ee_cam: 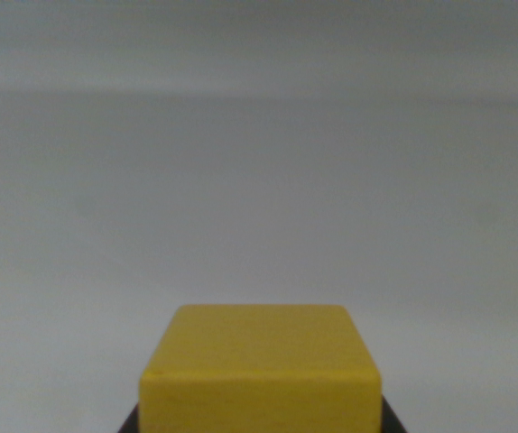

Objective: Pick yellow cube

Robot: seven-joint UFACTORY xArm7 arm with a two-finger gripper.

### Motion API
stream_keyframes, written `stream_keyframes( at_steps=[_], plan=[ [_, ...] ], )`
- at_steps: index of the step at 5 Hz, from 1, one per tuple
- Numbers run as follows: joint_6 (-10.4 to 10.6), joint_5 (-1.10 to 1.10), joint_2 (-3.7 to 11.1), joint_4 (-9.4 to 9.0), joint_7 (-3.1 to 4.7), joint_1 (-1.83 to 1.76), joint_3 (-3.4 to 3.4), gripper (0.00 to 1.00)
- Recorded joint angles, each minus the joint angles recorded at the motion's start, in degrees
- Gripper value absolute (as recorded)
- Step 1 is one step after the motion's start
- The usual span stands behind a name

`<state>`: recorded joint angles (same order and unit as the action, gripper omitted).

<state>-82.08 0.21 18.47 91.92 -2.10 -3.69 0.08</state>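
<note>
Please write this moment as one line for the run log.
view: wrist | target: yellow cube at bottom centre | surface: plain grey | jaws: only dark edges beside cube, state unclear | grasp: cannot confirm

Plain pale grey surface [259, 180] fills view, softly blurred.

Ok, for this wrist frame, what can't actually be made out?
- Pincer, wrist view: only dark slivers show beside the yellow cube; the cube and the bottom edge hide the rest, so open or shut is unclear.
- Cube's lower part: cut off by the bottom edge.
- Grey surface: blurred, no detail readable.
</note>
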Motion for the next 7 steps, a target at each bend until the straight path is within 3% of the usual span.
stream_keyframes(
  at_steps=[1, 2, 3, 4, 7],
  plan=[
    [0.0, 0.0, 0.0, 0.0, 0.0, 0.0, 0.0, 1.0],
    [-2.32, 0.0, -0.78, 1.54, -0.01, 0.0, 0.0, 1.0],
    [-2.32, 0.0, -0.78, 1.54, -0.01, 0.0, 0.0, 1.0],
    [-4.42, 0.0, -1.49, 2.93, -0.02, 0.0, 0.0, 1.0],
    [-6.27, -0.01, -2.11, 4.16, -0.02, 0.0, 0.0, 1.0]
  ],
)
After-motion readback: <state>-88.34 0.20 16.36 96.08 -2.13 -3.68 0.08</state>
